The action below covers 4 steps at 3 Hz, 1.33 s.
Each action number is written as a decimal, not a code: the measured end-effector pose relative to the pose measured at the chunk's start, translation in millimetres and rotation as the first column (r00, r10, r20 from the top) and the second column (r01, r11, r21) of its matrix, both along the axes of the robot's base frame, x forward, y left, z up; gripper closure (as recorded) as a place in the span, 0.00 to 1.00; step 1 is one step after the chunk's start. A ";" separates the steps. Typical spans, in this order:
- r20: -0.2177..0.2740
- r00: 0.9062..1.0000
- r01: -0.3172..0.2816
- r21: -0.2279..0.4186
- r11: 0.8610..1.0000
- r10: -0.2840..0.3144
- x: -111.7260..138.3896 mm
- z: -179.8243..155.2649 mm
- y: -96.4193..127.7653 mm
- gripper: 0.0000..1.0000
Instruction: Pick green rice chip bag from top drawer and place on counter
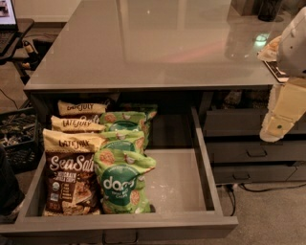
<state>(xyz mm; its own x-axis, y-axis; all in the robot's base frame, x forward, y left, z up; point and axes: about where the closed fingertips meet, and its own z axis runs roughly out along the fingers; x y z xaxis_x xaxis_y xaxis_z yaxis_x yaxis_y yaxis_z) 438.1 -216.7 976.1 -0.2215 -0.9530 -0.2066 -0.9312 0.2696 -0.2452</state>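
Observation:
The top drawer (174, 182) is pulled open below the counter (153, 43). Several green rice chip bags stand in a row down its middle. The nearest one (122, 184) faces me with its white lettering, and others (123, 125) stand behind it. My gripper (274, 128) hangs at the right edge on a cream arm link. It is above the right-hand drawers, well right of and apart from the bags, and holds nothing that I can see.
Brown-and-cream Late July Sea Salt bags (71, 177) fill the drawer's left side. Narrower drawers with bar handles (256, 153) sit to the right. A black crate (19, 136) and a laptop desk (9, 24) stand at left. A dark object (270, 9) is on the counter's far right.

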 end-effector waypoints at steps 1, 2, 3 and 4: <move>-0.001 1.000 0.004 0.005 1.000 -0.004 -0.8 0.3 3.3 0.00; -0.020 1.000 -0.018 0.008 1.000 0.018 -6.6 -7.1 20.9 0.00; -0.070 0.993 -0.095 0.040 0.995 0.098 -17.5 -22.1 53.5 0.00; -0.065 0.992 -0.104 0.044 0.994 0.106 -17.9 -22.0 56.6 0.00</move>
<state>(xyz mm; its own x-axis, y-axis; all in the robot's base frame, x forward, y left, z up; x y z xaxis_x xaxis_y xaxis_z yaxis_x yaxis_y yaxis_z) 420.2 -160.0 954.1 -0.1354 -0.9629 -0.2333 -0.9689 0.1780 -0.1722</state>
